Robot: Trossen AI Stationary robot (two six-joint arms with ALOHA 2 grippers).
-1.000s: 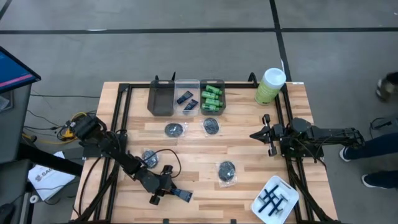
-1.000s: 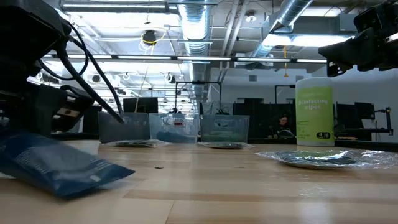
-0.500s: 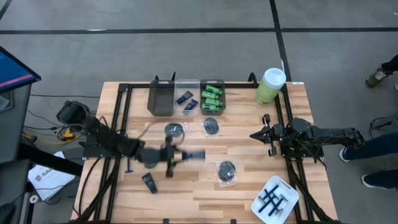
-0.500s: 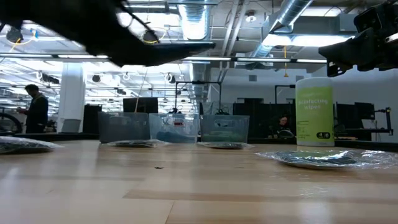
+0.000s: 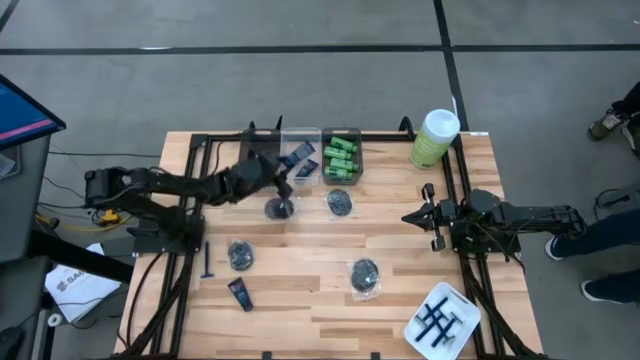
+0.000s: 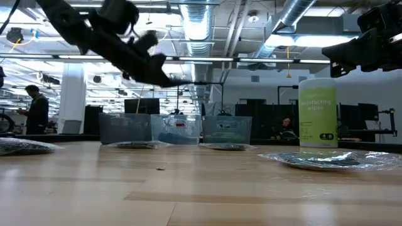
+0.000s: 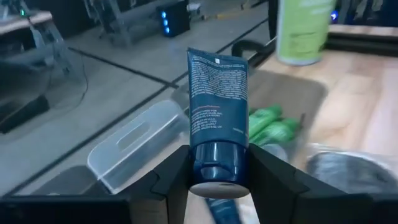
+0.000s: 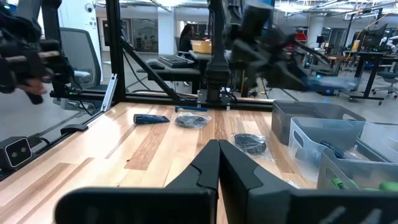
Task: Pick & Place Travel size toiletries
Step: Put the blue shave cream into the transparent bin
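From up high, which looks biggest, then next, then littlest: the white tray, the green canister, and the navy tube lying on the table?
High view, largest to smallest:
1. White tray, at the table's near right corner.
2. Green canister with its white lid, seen from above.
3. Navy tube lying near the left front, clearly the smallest.

Bright overhead strip lighting, soft shadows, blurred wrist-view background

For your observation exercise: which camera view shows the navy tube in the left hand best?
The left wrist view: the navy tube stands large in the middle of the picture, clamped by its cap. The high view shows it small above the bins; the low view only a dark edge; the right wrist view blurs it.
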